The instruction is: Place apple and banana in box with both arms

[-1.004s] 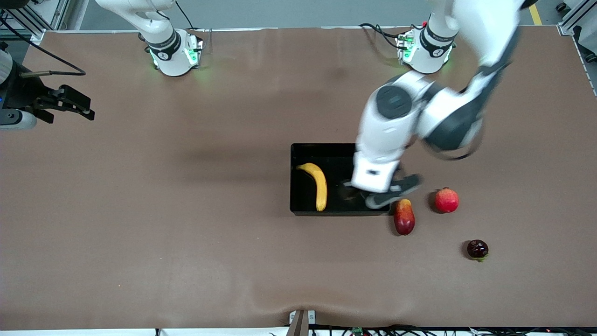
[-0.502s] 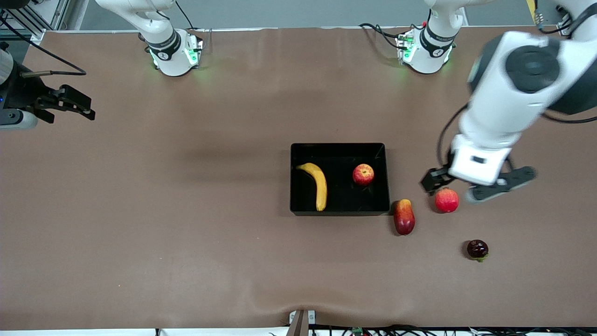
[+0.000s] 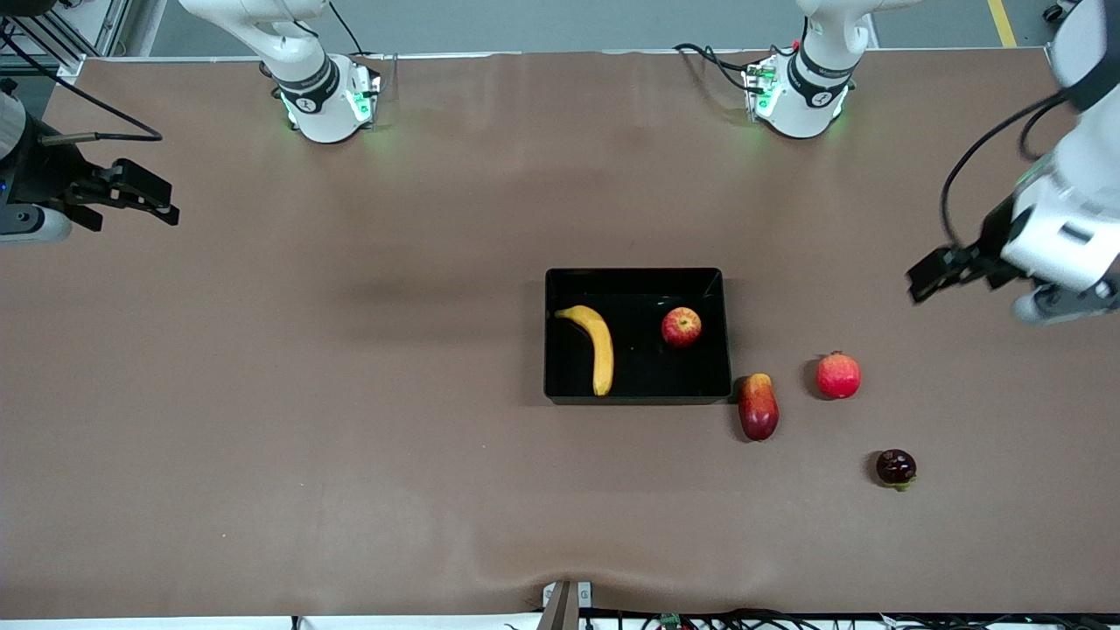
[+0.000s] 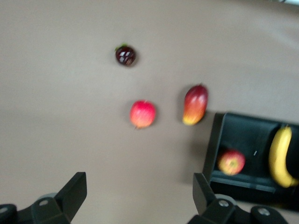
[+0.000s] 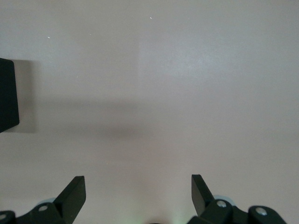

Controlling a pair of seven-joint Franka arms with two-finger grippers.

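The black box (image 3: 637,273) sits mid-table. The yellow banana (image 3: 595,346) lies in it toward the right arm's end. The red apple (image 3: 681,326) lies in it toward the left arm's end. My left gripper (image 3: 976,289) is open and empty, up over bare table near the left arm's end, well apart from the box. Its wrist view shows my left gripper (image 4: 138,186), the box (image 4: 216,140), the apple (image 4: 231,162) and the banana (image 4: 280,156). My right gripper (image 3: 144,201) waits open and empty at the right arm's end of the table, over bare table (image 5: 138,186).
A red-orange mango (image 3: 758,407) lies just outside the box's corner nearest the front camera. A pinkish-red ball (image 3: 838,374) and a dark purple fruit (image 3: 896,467) lie toward the left arm's end. A box corner (image 5: 7,93) shows in the right wrist view.
My left arm has swung from over the box toward its own end of the table, empty. The apple now shows lying in the box. The right arm has not moved.
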